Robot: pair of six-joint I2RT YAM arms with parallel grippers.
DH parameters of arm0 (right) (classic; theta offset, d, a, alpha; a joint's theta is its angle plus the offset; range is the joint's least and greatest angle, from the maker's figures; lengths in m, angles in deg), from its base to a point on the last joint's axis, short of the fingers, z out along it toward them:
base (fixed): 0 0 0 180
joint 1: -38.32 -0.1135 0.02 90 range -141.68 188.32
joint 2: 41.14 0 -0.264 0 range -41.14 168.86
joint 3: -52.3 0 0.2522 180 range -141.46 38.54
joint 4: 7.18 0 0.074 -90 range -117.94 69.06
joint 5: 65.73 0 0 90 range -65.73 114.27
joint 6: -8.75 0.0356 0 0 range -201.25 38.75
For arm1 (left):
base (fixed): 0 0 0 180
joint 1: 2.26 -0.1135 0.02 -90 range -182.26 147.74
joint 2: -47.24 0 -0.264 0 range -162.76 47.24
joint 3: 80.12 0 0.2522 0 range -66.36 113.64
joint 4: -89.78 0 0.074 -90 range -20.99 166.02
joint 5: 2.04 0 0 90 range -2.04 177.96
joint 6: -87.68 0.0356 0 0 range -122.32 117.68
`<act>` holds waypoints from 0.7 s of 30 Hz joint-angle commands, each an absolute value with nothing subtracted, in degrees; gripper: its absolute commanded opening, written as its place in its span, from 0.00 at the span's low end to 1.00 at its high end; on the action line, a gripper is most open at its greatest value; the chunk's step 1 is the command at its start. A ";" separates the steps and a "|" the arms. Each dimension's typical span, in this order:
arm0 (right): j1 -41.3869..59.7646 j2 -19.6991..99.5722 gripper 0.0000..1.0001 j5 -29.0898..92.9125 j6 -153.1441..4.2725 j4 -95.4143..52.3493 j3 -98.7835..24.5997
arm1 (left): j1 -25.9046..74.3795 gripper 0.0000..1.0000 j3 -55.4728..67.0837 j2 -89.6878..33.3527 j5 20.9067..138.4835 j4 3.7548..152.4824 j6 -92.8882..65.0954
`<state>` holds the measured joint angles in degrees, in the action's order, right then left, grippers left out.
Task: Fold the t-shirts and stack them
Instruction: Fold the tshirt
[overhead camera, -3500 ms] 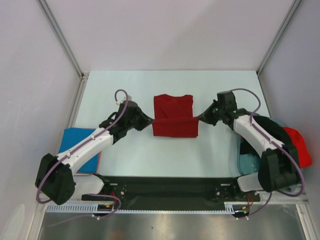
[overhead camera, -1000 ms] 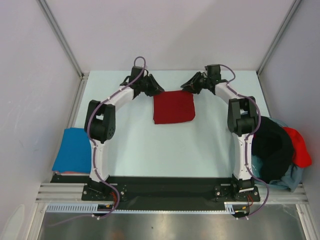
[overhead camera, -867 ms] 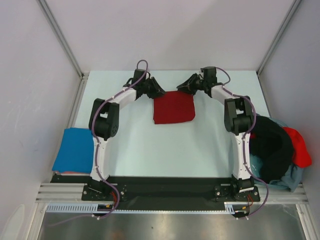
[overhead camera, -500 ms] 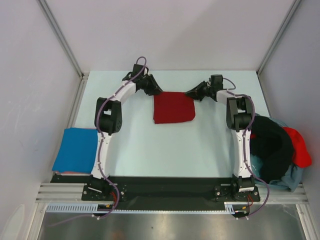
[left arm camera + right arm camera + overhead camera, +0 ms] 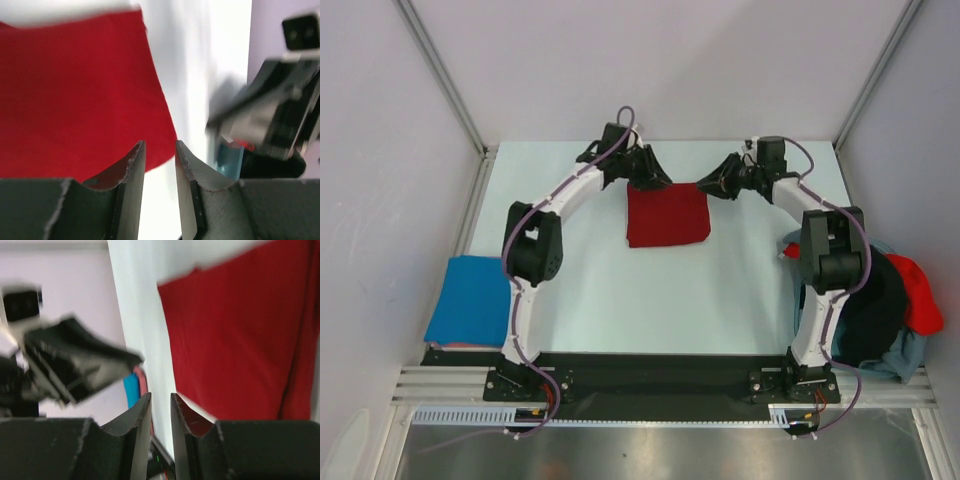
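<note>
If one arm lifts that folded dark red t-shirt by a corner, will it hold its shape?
Probably not: the dark red t-shirt is soft cloth lying in folded layers, so a one-corner lift would likely unfold it. It lies thin and flat, so it is probably light. Pushed, it would likely bunch rather than slide whole.

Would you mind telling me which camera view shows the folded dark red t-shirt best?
The top external view: the dark red t-shirt shows mostly there, a folded rectangle with its back edge partly hidden by the grippers. Each wrist view catches only a blurred part of it, cut off by the frame.
</note>
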<state>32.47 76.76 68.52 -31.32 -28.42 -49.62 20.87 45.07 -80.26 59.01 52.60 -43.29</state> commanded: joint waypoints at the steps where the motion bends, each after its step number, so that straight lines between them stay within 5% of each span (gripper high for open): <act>1: 30.85 73.03 0.26 73.75 -33.35 -22.81 -35.40 | 22.61 0.35 43.93 -83.70 54.64 57.47 -47.23; 10: 33.12 79.89 0.17 74.11 -43.89 -30.68 -33.09 | 22.88 0.34 44.99 -91.19 57.28 55.81 -44.52; 21: 30.32 71.26 0.19 74.45 -45.40 -35.45 -37.30 | 22.96 0.35 32.36 -71.70 58.87 53.34 -40.37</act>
<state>32.34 71.41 73.79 -45.77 -36.55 -33.73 23.15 35.78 -80.57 58.37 52.40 -42.30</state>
